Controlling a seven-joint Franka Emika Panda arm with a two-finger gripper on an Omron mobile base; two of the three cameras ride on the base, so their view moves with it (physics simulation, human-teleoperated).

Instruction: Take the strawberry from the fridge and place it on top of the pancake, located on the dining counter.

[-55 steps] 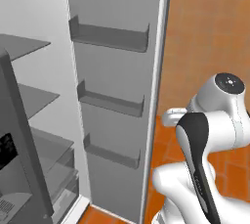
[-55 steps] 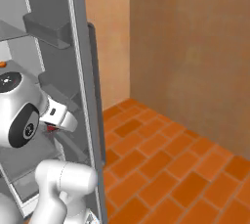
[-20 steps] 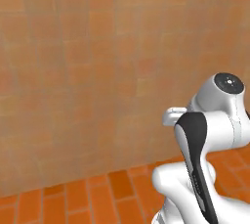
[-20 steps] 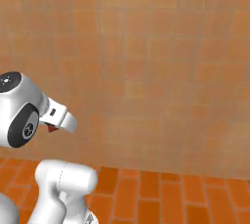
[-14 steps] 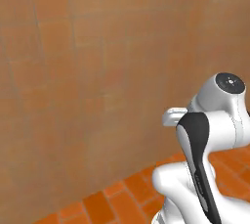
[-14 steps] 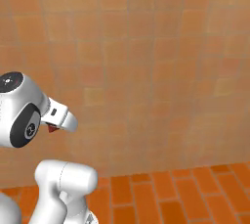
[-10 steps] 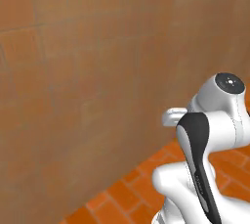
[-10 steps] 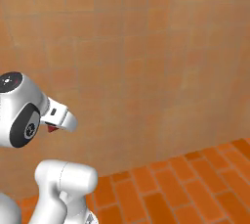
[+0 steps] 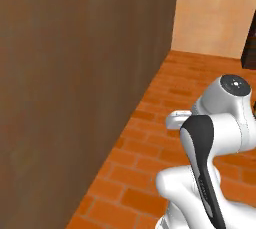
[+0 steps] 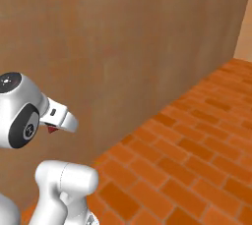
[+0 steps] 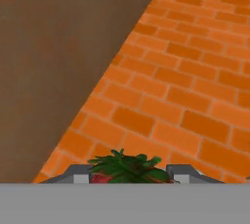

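- Red strawberry (image 11: 124, 170) with green leaves sits at 6 o'clock in the hand view, clamped between the fingers (image 11: 183, 173).
- Brick floor (image 11: 195, 86) underneath, so a loose grip while driving could drop it.

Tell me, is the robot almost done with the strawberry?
About halfway. The strawberry is already picked: its green leaves and red top sit between the fingers in the hand view. Right now only a brown wall and orange brick floor are around. Finding the pancake and setting the berry on it is left.
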